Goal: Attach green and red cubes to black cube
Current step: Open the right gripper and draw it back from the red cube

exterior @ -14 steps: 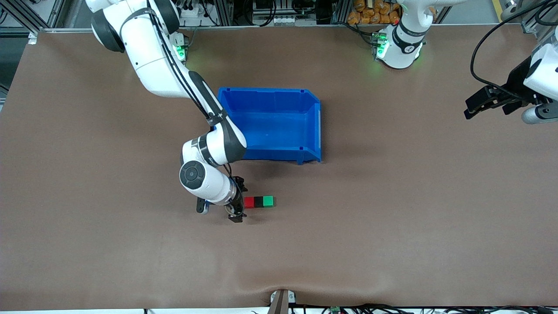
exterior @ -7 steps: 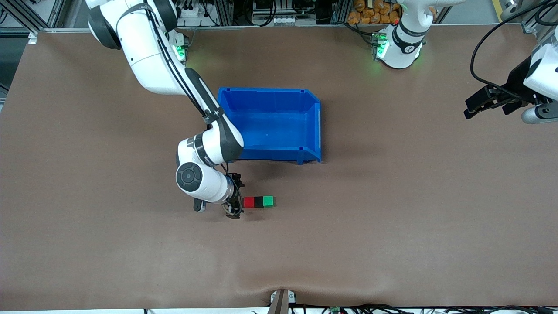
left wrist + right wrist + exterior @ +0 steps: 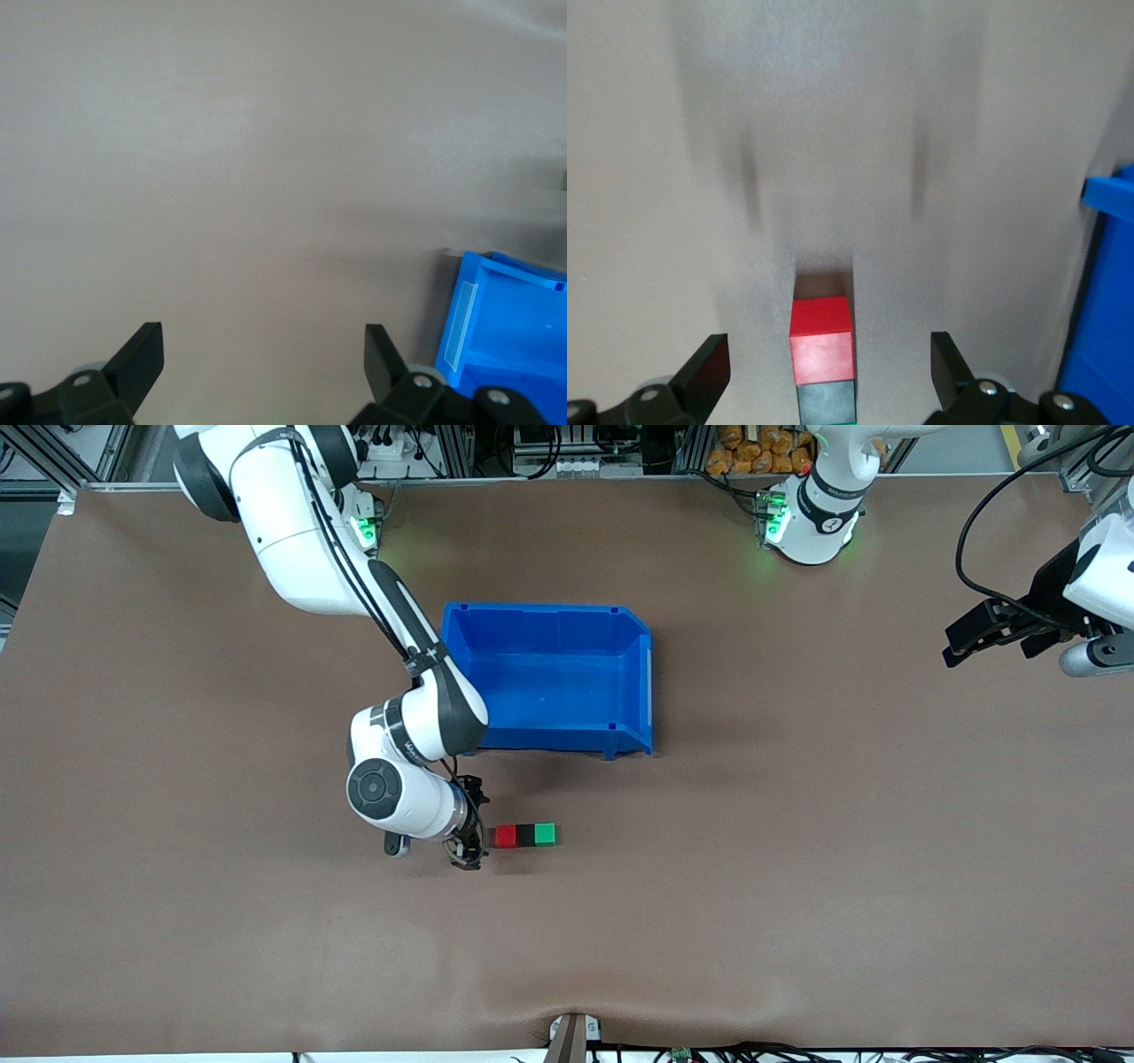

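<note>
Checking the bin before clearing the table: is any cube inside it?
No. The bin holds nothing, and the red, black and green cubes sit in a row on the table, nearer the camera.

Low in the frame's middle, a red cube [image 3: 822,339] touches a black cube [image 3: 827,401] beneath it, between the right gripper's [image 3: 831,376] spread fingers [image 3: 704,367]. A blue bin [image 3: 1106,301] fills the right edge.

Landmark: bin [image 3: 549,677], mid-table.
Cubes: red cube [image 3: 505,836], black cube [image 3: 525,835], green cube [image 3: 546,833] in one touching row, nearer the front camera than the bin; black between the others; red toward the right arm's end.
Right gripper [image 3: 468,841]: just beside the red cube.
Left gripper [image 3: 974,638]: well apart from the bin, over the left arm's end.
</note>
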Available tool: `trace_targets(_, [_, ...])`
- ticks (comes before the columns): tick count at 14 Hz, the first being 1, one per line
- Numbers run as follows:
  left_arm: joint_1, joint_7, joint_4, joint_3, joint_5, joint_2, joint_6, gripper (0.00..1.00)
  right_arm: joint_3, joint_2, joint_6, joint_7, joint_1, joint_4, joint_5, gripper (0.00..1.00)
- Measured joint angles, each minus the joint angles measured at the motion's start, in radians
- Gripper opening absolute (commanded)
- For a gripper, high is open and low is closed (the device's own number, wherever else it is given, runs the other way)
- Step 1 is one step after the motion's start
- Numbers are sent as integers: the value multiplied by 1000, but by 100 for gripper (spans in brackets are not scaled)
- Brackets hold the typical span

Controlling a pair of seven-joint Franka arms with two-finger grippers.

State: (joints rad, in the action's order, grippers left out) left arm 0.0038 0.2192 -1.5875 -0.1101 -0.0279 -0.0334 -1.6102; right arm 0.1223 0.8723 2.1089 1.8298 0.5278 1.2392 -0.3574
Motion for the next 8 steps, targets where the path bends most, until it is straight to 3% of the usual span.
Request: trace_targets(8, [0,0,0,0,0,0,0,100,63,-23,-171,-161,-5,-64,0,100])
